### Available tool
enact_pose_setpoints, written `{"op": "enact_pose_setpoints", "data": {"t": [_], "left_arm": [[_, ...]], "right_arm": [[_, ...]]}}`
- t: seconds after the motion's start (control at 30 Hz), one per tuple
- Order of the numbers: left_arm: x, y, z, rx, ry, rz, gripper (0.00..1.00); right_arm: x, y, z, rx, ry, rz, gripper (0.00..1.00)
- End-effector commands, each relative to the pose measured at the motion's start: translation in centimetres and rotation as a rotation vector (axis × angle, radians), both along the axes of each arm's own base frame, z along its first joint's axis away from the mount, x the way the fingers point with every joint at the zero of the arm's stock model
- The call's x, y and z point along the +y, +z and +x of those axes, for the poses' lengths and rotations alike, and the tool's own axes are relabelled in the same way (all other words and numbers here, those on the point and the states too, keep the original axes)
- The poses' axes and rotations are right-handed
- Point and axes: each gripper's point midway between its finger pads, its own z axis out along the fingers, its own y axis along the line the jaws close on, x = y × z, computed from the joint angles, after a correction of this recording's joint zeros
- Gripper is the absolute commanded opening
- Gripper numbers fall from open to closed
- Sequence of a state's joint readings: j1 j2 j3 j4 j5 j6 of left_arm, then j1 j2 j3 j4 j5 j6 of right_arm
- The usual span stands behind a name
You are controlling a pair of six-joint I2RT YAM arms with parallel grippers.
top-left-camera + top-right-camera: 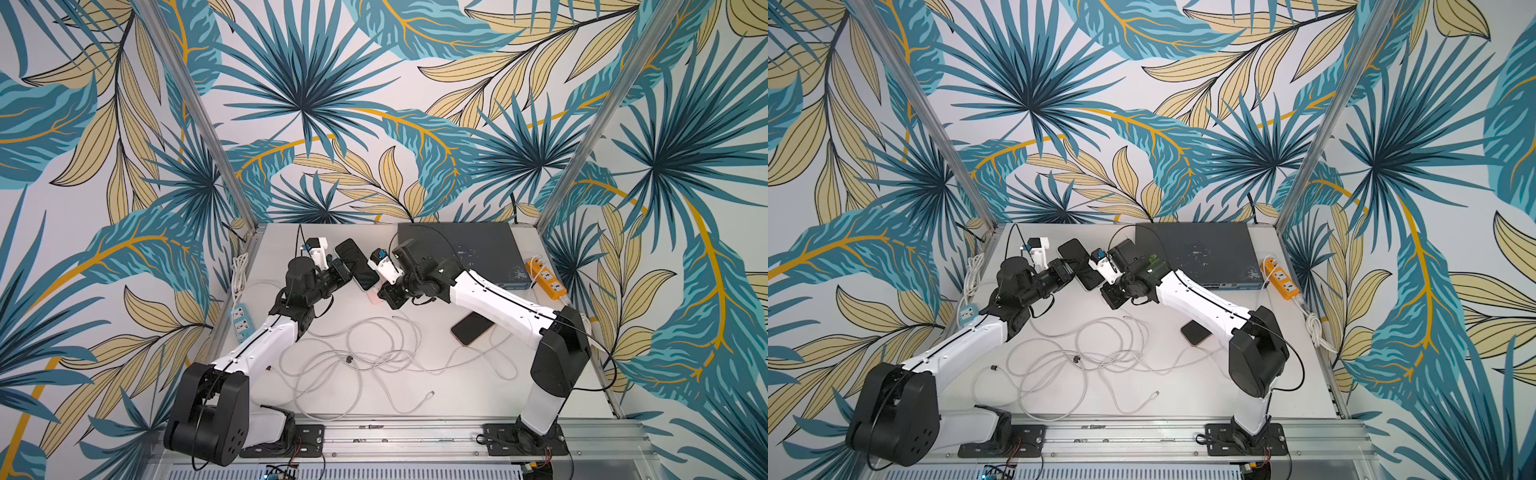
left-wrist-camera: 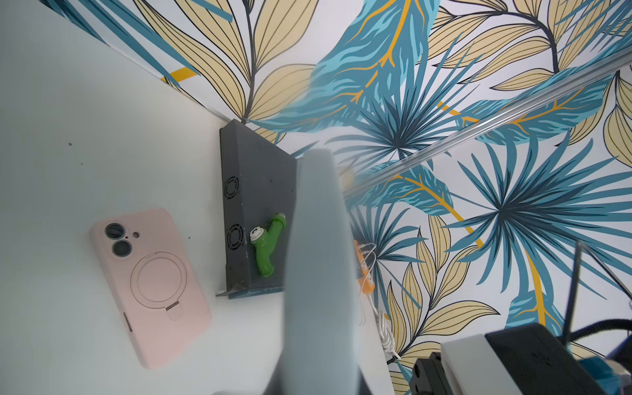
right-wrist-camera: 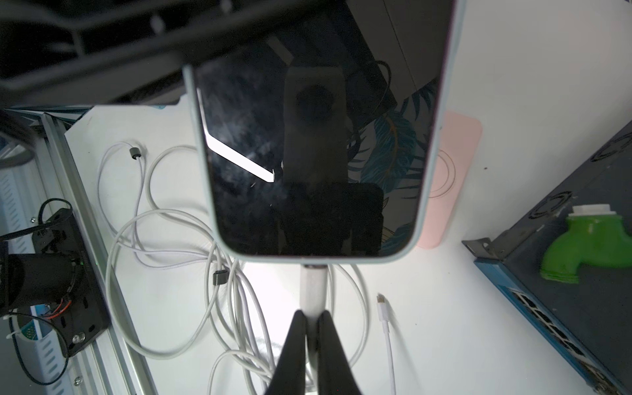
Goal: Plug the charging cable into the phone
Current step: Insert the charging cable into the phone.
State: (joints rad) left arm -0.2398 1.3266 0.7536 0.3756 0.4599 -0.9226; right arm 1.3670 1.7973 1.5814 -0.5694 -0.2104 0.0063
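A: Status?
B: L gripper (image 1: 349, 271) is clamping phone (image 3: 307, 136) aloft, 11 o'clock on table (image 1: 465, 399). R gripper (image 3: 312, 316), phone's 5 o'clock, is pinching cable plug (image 3: 313, 287) against its end.
A: Seated?
B: Prob nearly; can't tell.

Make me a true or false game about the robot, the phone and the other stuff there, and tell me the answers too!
1. The left claw holds a phone up off the table. True.
2. The right claw is empty. False: it pinches a white plug that sits at the phone's bottom edge.
3. The phone's screen is lit up. False: it is dark.
4. The power strip beside the grey box is orange. True.
5. The green pipe piece lies on the table. False: it sits on the grey box.
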Motion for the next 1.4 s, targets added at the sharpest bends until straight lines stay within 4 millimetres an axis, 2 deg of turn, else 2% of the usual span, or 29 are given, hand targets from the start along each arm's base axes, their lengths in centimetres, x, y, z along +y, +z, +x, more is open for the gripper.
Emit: {"op": "enact_pose_setpoints", "data": {"t": [0.0,0.2,0.5,0.73,1.0,1.13,1.27,1.37], "left_arm": [[-3.7,-5.2,-4.6,0.196,-0.227,0.039,0.0],[-4.7,-4.9,-4.5,0.182,-0.229,0.016,0.0],[-5.6,-5.8,-4.9,0.216,-0.28,0.041,0.0],[-6.6,-6.6,-5.6,0.232,-0.322,0.052,0.0],[-6.7,-7.3,-5.9,0.244,-0.31,0.047,0.0],[-6.7,-6.8,-5.8,0.239,-0.296,0.017,0.0],[-7.3,-6.9,-6.2,0.239,-0.315,0.058,0.0],[-7.4,-7.5,-6.4,0.248,-0.32,0.066,0.0]], "right_arm": [[4.1,11.7,1.4,-0.108,0.002,0.428,0.0],[4.8,12.0,1.1,-0.06,-0.006,0.446,0.0],[4.0,13.2,2.1,-0.155,0.002,0.462,0.0],[4.3,13.3,2.6,-0.155,-0.014,0.469,0.0],[4.2,15.9,4.5,-0.205,-0.101,0.56,0.0],[4.2,16.6,5.3,-0.217,-0.146,0.596,0.0],[4.2,17.7,5.5,-0.226,-0.153,0.625,0.0],[4.5,18.3,4.9,-0.203,-0.112,0.636,0.0]]}}
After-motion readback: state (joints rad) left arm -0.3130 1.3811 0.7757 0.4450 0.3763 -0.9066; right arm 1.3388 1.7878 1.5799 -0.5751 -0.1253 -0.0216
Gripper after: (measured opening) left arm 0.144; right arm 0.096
